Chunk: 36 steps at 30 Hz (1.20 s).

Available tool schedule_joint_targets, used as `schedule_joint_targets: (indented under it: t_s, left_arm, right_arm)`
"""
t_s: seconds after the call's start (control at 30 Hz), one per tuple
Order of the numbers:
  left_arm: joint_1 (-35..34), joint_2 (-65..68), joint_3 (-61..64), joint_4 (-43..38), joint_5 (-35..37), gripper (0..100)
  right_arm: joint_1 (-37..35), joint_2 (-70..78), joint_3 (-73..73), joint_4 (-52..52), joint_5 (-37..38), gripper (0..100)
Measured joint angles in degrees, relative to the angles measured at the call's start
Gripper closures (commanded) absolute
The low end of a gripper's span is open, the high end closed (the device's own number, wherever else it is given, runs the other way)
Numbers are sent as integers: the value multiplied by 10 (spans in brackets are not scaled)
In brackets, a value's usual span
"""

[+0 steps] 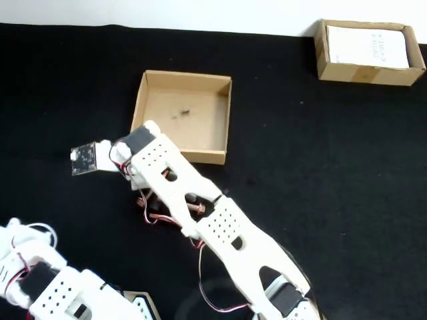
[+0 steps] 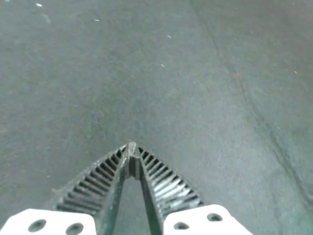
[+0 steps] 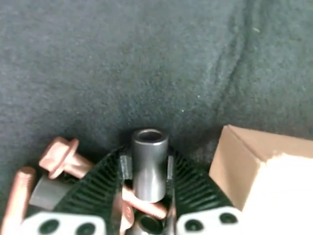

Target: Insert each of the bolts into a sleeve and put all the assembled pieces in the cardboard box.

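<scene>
Clamps dark sleeve [image 3: 149, 172] in right gripper [image 3: 147, 160], just off near wall of cardboard box [image 1: 200, 128]. Presses left gripper [image 2: 131, 151] tips together. White paper [image 1: 368, 45] lies in second box [image 1: 363, 73] at far-right corner of table [image 1: 320, 173].

A black cloth [image 1: 333, 200] is covering the table, showing faint creases. Near its far right corner a shallow cardboard carton [image 1: 360, 73] is sitting, holding a white printed sheet [image 1: 368, 45]. A pale strip [image 1: 200, 13] is showing beyond the cloth's far edge.
</scene>
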Motion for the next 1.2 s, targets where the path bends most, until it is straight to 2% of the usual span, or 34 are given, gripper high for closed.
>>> schedule_joint_targets:
  t_s: [0.3,0.47,0.67,0.87,1.03,1.2]
  left_arm:
    - [87,0,0,68,2,973]
    - [157,0,-3,135,2,973]
    - [247,0,-83,179,2,976]
    - [353,25,-262,308,1,976]
    - [441,158,-411,409,0,976]
    - [517,329,-499,443,0,976]
  right_arm:
    - [53,-210,4,91,-135,991]
    - [112,-369,43,98,-241,991]
    - [178,-582,306,98,-310,991]
    - [243,-807,626,92,-356,991]
    - [308,-993,825,55,-390,991]
    - [393,-1141,1000,1,-390,991]
